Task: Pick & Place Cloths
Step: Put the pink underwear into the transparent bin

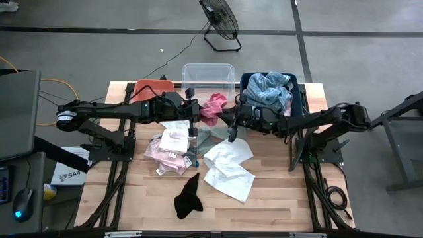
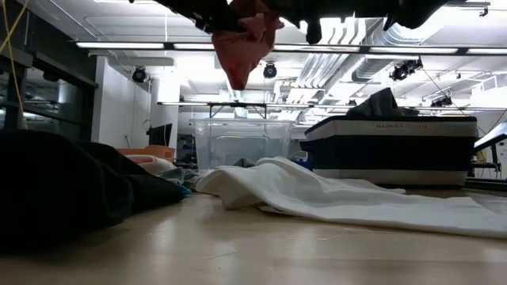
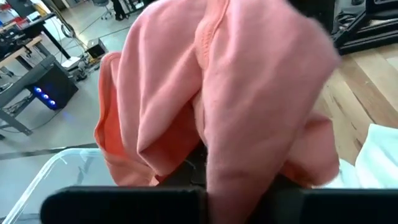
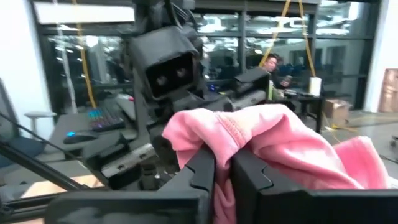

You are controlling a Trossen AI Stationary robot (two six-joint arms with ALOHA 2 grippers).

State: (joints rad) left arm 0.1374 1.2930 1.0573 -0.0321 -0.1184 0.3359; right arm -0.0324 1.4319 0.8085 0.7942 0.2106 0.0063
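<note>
A pink cloth [image 1: 213,108] hangs in the air between my two grippers, just in front of the clear bin [image 1: 208,76]. In the low view the pink cloth [image 2: 242,43] dangles from the top edge, well above the table. My left gripper [image 1: 196,110] reaches in from the left; the pink cloth [image 3: 217,93] fills its wrist view and covers the fingers. My right gripper [image 4: 224,177] comes from the right and is shut on the pink cloth [image 4: 280,143]. Blue-striped cloth [image 1: 269,89] lies in the dark blue bin. My left gripper is shut on the pink cloth, which runs down between its two dark finger bases [image 3: 236,186]; the cloth itself hides the fingertips and which part they have. The cloth is bunched in several folds and lifted clear. My right gripper pinches a bunched fold of the pink cloth [image 4: 219,149] between its two fingers [image 4: 202,171], coming level from the table's right. The rest of the cloth billows over and beside the fingers, clear of the table.
On the table lie white cloths [image 1: 228,165], a pale pink pile [image 1: 168,151], an olive green piece [image 1: 205,139] and a black cloth [image 1: 188,198]. An orange bin [image 1: 155,86] and the dark blue bin [image 1: 299,99] stand along the far edge. The near table strip is bare wood.
</note>
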